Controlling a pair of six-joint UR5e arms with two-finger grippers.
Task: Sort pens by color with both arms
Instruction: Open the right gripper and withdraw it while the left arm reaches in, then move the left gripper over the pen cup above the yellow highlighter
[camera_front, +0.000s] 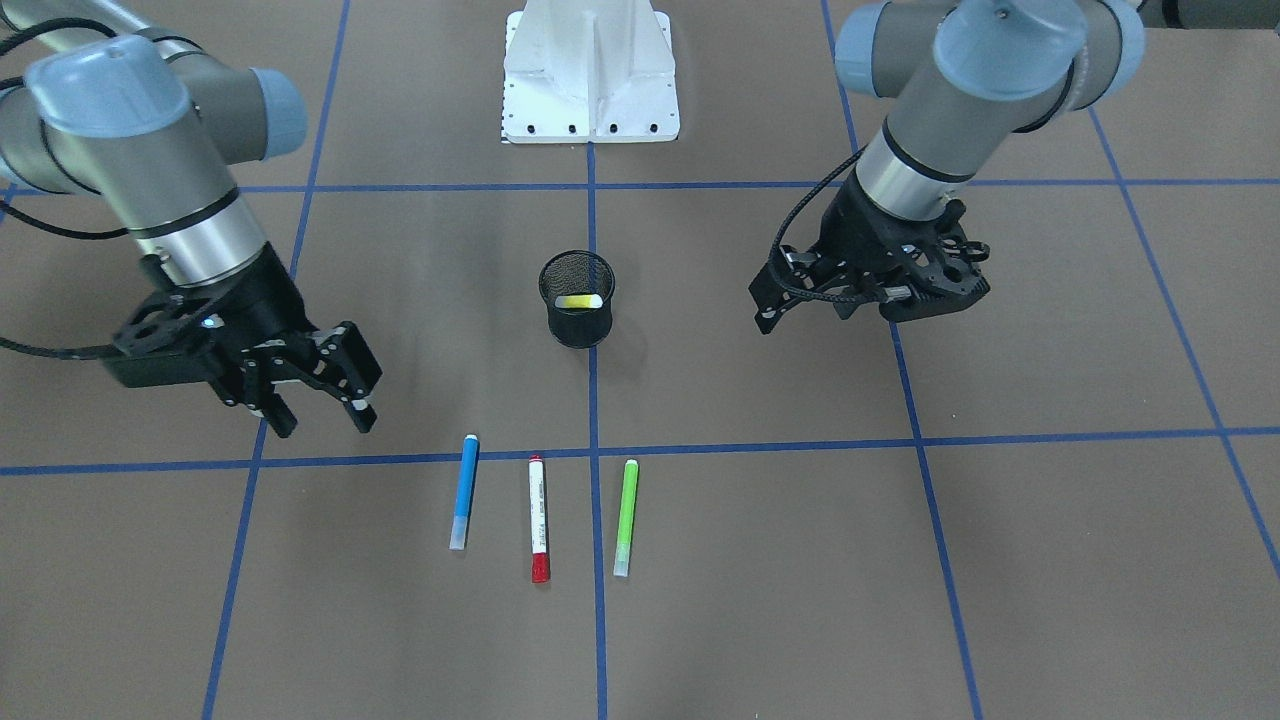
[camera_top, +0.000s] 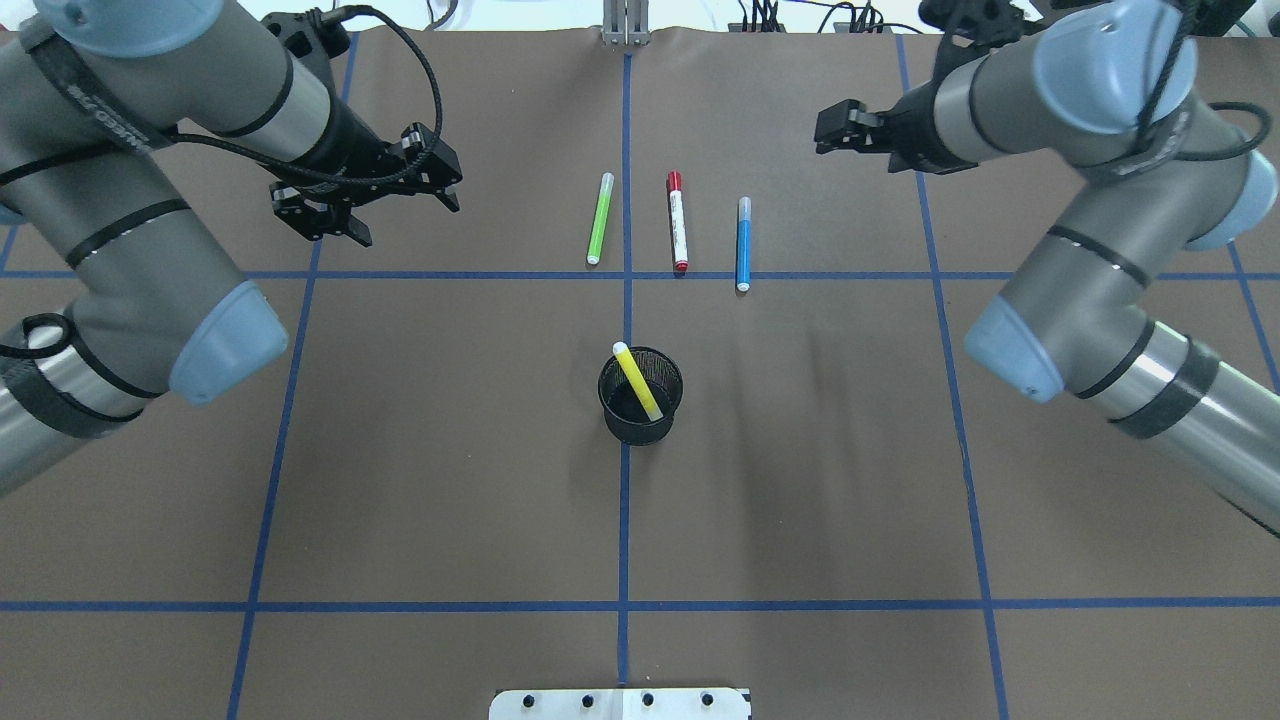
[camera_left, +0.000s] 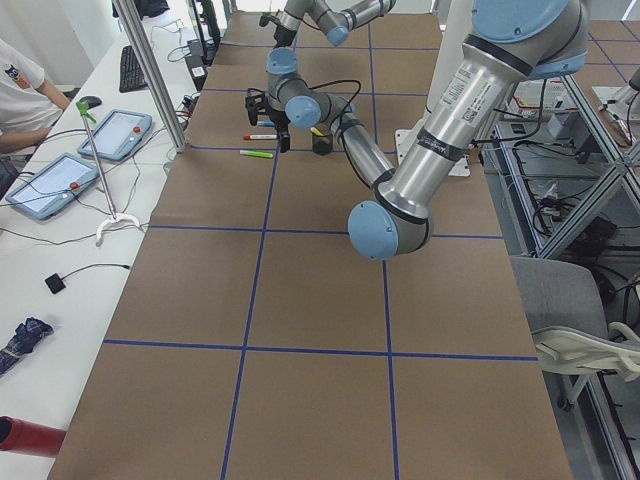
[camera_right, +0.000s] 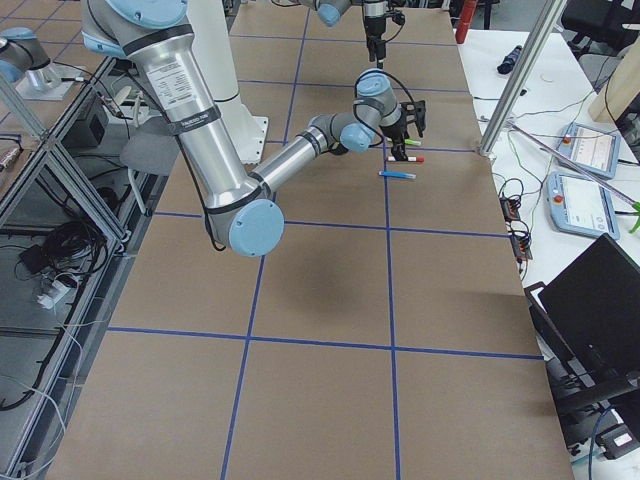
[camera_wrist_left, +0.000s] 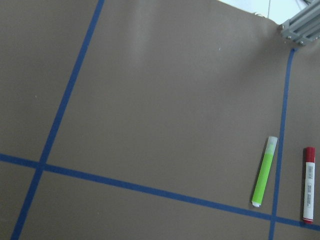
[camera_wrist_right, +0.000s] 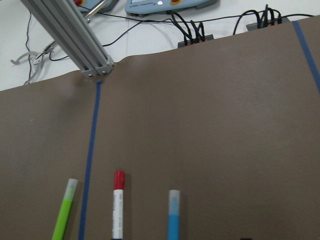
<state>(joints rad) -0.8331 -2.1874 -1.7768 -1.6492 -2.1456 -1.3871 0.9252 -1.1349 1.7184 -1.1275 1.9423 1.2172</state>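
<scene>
Three pens lie side by side on the brown table: a lime-green pen (camera_top: 600, 218), a white pen with a red cap (camera_top: 677, 222) and a blue pen (camera_top: 743, 244). The yellow pen (camera_top: 637, 383) leans inside the black mesh cup (camera_top: 665, 405) at the table's middle. My left gripper (camera_top: 335, 228) hovers to the left of the green pen, open and holding nothing. Beyond the blue pen, my right gripper (camera_front: 322, 420) stands open and empty, its fingers spread. The left wrist view shows the green pen (camera_wrist_left: 264, 171) and the red-capped pen (camera_wrist_left: 309, 185). All three lying pens show in the right wrist view, the blue pen (camera_wrist_right: 173, 215) rightmost.
Blue tape lines (camera_top: 625, 500) divide the table into squares. The white pedestal base (camera_front: 590, 75) stands at the robot's side. An aluminium post (camera_wrist_right: 75, 37) rises at the far edge, with cables and tablets behind it. A person (camera_left: 20, 90) sits at the side bench.
</scene>
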